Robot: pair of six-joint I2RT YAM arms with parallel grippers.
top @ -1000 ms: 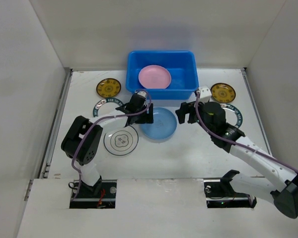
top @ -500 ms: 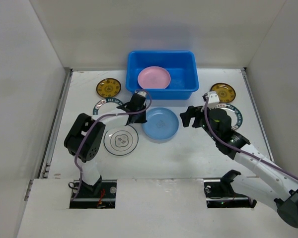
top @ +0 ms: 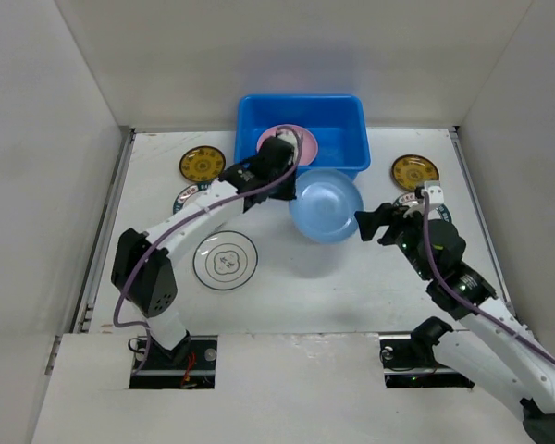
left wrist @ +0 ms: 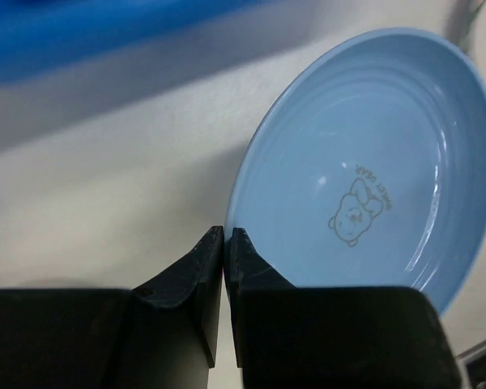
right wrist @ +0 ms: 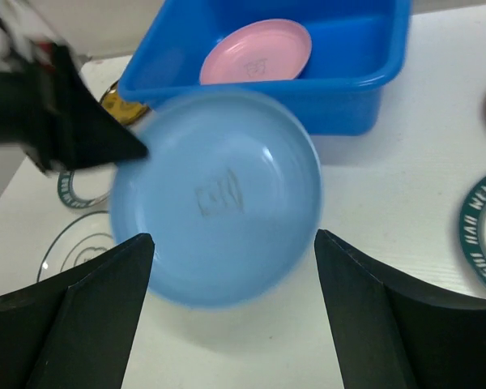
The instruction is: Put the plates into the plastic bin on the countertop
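Observation:
The light blue plate (top: pixel 326 205) hangs tilted above the countertop (top: pixel 287 296), just in front of the plastic bin (top: pixel 342 104). My left gripper (top: pixel 290 181) is shut on the plate's left rim; in the left wrist view the gripper (left wrist: pixel 225 235) pinches the rim of the plate (left wrist: pixel 373 162). A pink plate (top: pixel 303 139) lies inside the bin, partly hidden by the left wrist. My right gripper (top: pixel 370 222) stands open just right of the blue plate, holding nothing. In the right wrist view the gripper (right wrist: pixel 233 237) faces the plate (right wrist: pixel 219 194), with the bin (right wrist: pixel 348 105) behind.
A white plate with a thin dark ring (top: pixel 226 260) lies at front left. Two yellow-gold plates (top: pixel 203 164) (top: pixel 414 171) flank the bin. Dark-banded plates lie partly under the left arm (top: pixel 179 200) and the right arm (top: pixel 441 215). White walls enclose the surface.
My left gripper closed on the blue plate's rim, lifted it off the countertop and carried it right, toward the bin. My right gripper drew back to the right, still open.

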